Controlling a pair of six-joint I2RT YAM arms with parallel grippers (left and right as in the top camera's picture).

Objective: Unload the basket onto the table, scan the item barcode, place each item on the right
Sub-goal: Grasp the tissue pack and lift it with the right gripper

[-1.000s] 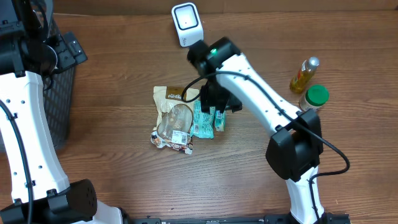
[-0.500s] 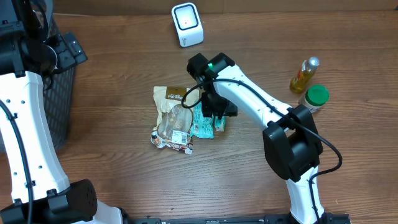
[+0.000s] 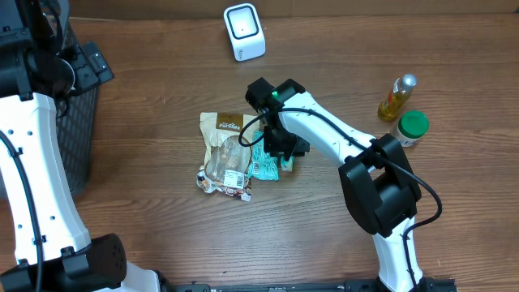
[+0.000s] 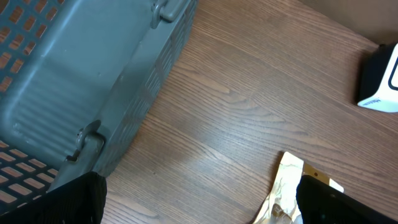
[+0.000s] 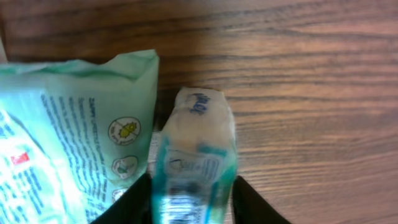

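Broadly, the wooden table (image 3: 162, 219) holds a grey basket (image 4: 74, 74) at its left edge, near which the left gripper (image 4: 202, 202) hangs with fingers spread wide, and a white scanner (image 3: 244, 31) at the far side. Mid-table lies a pale green bag (image 5: 74, 124) (a tan pouch (image 3: 223, 154) on its other side), and just beside it a small teal packet (image 5: 196, 143), pinched from both sides by the right gripper (image 5: 189, 199).

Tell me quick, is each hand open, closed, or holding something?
Left hand: open, holding nothing.
Right hand: closed on the small teal packet lying on the table.
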